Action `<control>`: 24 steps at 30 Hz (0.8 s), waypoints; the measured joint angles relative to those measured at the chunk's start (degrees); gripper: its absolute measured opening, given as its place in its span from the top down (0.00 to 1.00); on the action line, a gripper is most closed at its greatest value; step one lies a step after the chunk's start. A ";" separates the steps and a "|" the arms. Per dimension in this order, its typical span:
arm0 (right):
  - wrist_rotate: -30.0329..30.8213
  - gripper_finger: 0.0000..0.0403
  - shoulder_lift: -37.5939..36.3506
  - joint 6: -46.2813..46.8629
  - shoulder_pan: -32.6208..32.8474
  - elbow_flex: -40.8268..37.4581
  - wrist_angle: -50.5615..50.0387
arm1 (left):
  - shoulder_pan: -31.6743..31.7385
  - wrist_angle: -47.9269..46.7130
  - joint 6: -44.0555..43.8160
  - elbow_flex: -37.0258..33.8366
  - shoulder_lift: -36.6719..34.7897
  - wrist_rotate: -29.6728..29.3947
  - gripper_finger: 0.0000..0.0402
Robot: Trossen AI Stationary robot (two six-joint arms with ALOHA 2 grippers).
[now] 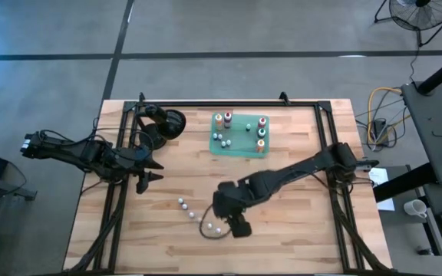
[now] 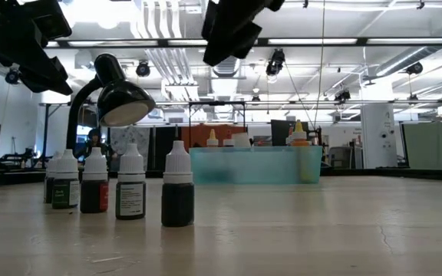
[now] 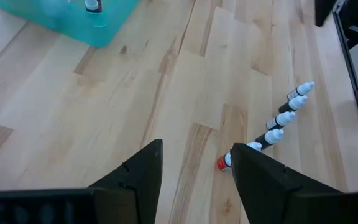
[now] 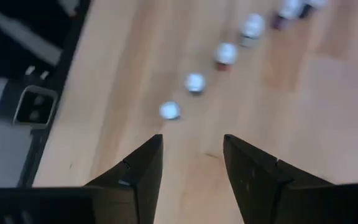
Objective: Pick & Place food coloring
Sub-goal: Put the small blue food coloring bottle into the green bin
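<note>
Right gripper is hovering empty, fingers apart, over white-capped bottles; left gripper is waiting released, near lamp.

Even, bright overhead light from ceiling strip lamps behind the desk lamp; shadows near it are faint. The right wrist view is blurred; the bottles' white caps appear bright.

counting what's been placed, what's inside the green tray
The green tray holds taller colored-cap bottles and several small white-capped ones. In the low view its frosted wall hides most of them; an exact count isn't clear.
</note>
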 joint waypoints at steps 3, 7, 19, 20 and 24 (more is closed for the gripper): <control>0.39 0.57 0.00 -4.17 2.00 -0.83 2.60 | 0.00 0.01 0.00 0.00 0.00 0.00 0.59; 1.93 0.52 0.02 -6.96 4.24 -2.86 5.23 | 0.00 0.01 0.02 0.00 0.00 0.00 0.59; 7.84 0.46 0.71 -6.64 9.15 -11.92 20.45 | 0.00 -0.01 0.02 0.00 0.00 0.07 0.59; 8.66 0.46 1.34 -6.42 9.17 -11.88 20.67 | -0.01 -0.02 0.02 0.00 0.00 0.07 0.59; 9.68 0.46 5.98 -5.11 9.13 -8.44 20.00 | -0.01 -0.03 0.02 0.00 0.00 0.10 0.59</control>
